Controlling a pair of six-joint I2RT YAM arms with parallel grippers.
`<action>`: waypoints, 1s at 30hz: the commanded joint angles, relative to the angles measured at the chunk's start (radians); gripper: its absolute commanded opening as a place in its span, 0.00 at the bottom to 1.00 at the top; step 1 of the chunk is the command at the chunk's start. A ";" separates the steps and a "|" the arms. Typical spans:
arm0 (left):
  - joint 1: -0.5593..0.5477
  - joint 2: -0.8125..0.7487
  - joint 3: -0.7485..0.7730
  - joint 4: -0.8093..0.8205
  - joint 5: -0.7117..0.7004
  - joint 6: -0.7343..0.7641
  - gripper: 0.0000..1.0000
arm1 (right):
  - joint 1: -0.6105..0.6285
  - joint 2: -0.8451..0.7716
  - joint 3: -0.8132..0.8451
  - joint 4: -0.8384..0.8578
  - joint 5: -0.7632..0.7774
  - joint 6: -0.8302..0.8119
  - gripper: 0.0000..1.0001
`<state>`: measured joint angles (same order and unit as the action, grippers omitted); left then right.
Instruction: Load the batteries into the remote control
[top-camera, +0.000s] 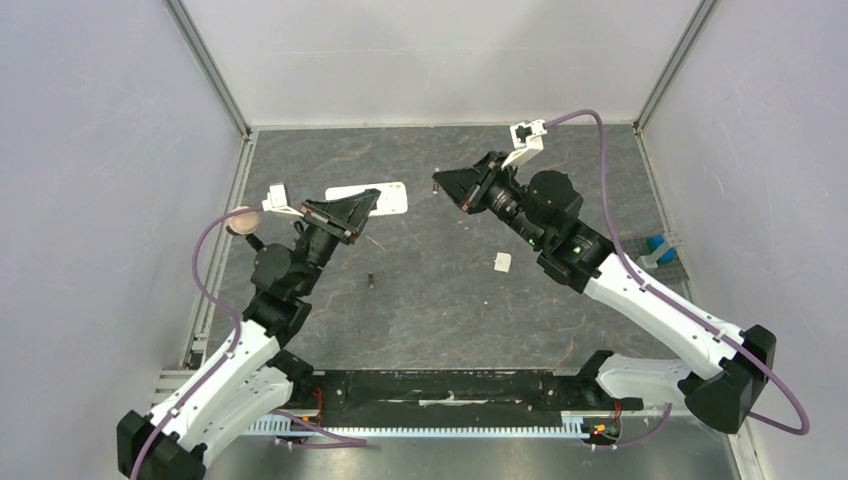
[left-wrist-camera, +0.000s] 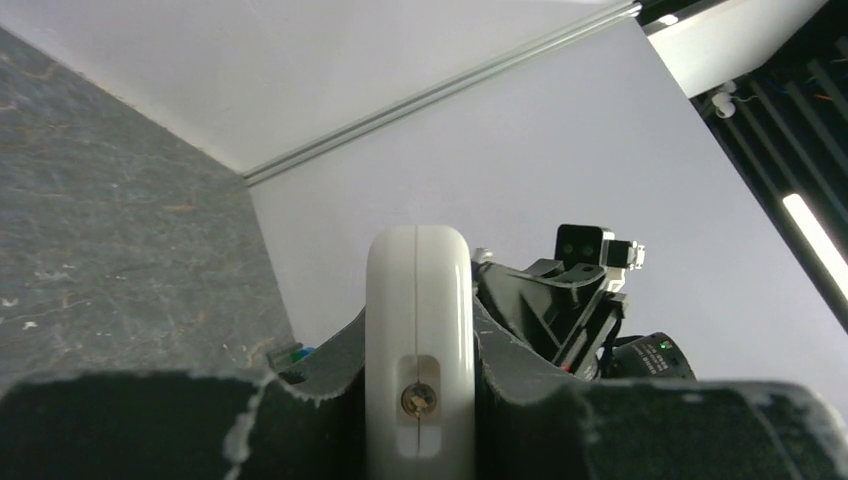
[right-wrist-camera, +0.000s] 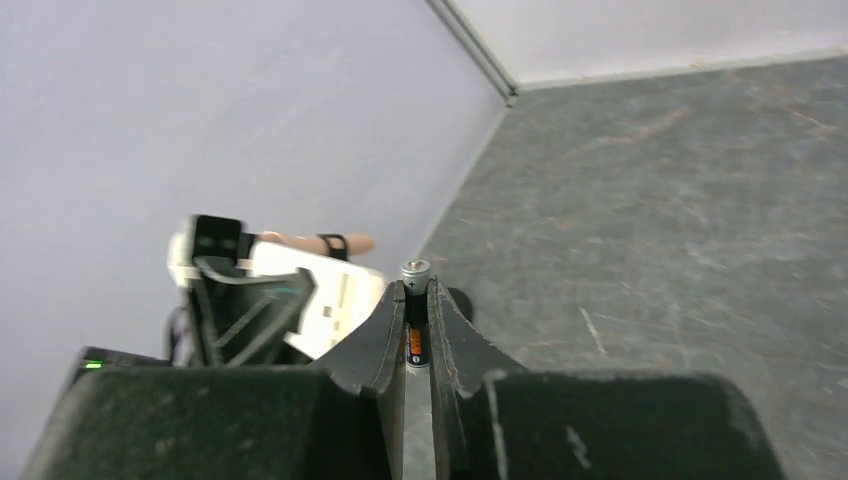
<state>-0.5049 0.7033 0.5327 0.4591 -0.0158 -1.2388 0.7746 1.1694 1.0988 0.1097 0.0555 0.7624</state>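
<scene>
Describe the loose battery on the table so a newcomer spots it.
On the grey table, look left of centre. Just this side of the left hand lies the battery, a tiny dark cylinder. The cover to its right is white and square.

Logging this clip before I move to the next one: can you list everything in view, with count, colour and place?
remote control: one, white, clamped edge-on in the left gripper, above the table just left of the middle.
batteries: two, dark; one pinched in the right gripper, one lying on the table near the middle.
cover piece: one, small white square, on the table right of the middle.
blue item: one, at the table's right edge; too small to identify.
table: one, mottled dark grey.
left gripper: one, black, shut on the remote control.
right gripper: one, black, shut on one of the batteries, raised opposite the remote control.
</scene>
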 joint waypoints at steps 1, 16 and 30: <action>-0.029 0.051 -0.017 0.246 0.011 -0.081 0.02 | 0.028 0.003 0.112 0.082 -0.049 0.042 0.11; -0.097 0.118 -0.040 0.378 -0.035 -0.180 0.02 | 0.160 0.123 0.277 -0.032 0.060 -0.119 0.12; -0.101 0.108 -0.082 0.383 -0.102 -0.252 0.02 | 0.208 0.161 0.318 -0.108 0.179 -0.229 0.14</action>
<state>-0.6022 0.8200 0.4717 0.7937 -0.0624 -1.4055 0.9707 1.3384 1.3735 0.0177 0.1581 0.5945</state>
